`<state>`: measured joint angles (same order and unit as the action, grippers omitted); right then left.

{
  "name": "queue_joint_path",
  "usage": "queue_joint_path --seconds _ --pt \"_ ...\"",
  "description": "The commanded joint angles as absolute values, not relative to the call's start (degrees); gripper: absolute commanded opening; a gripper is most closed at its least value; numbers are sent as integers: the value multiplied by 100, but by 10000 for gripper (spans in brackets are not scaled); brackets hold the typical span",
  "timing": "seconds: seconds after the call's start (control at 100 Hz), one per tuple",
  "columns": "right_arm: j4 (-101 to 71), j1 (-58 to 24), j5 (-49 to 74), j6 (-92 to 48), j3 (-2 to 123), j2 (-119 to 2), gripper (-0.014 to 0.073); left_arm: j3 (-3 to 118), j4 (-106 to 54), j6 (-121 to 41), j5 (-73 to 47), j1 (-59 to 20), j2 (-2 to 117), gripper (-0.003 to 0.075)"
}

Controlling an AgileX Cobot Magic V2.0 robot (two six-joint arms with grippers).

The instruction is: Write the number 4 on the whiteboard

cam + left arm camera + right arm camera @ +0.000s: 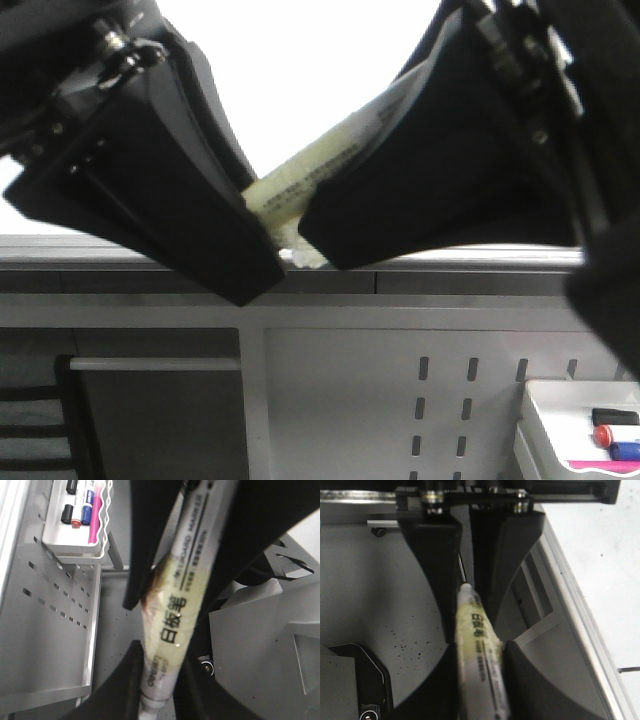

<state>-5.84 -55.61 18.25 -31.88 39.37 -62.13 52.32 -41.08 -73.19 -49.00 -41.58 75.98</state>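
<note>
Seemingly early: no writing shows yet, and the marker sits between both arms.

At centre left the left fingers (127, 680) pinch the pale marker (310, 165); right of centre the right fingers (530, 680) clamp its other end, so a handover or uncapping probably comes first. Behind, across the upper frame, the whiteboard (300, 60) shows no number 4, though both arms hide much of it. A tray (545, 410) of spare pens sits lower right.

Only readable stuff is on the marker (175, 625): big black Chinese characters "白板笔" plus "BOARD MARKER" running along the barrel. Smaller print's too blurry to make out.
</note>
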Motion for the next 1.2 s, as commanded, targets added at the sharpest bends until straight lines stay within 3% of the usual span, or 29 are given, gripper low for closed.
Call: queue_joint_path --seconds 0.0,0.5,0.58,0.73,0.82,1.19 --pt "-806 -5568 1313 -3156 4117 -6183 -64 5371 -4440 -7127 -4534 -4154 7502 -20" --pt "-863 -5568 1313 -3156 4117 -6196 -53 5371 -4385 -7127 -4553 -4154 7502 -20" --pt "-863 -5568 1313 -3156 4117 -6185 52 5371 -4362 -7127 -4553 -4154 7502 -20" --pt "-863 -5568 1313 -3156 4117 -6176 426 5371 -4362 -7127 -4553 -4154 7502 -20" --pt "-853 -5556 1335 -3156 4117 -6176 553 5371 -4362 -7127 -4553 -4154 7502 -20" --pt "-709 -5556 1305 -3156 4117 -6096 575 5371 -4362 -7127 -4571 -4154 7502 -20"
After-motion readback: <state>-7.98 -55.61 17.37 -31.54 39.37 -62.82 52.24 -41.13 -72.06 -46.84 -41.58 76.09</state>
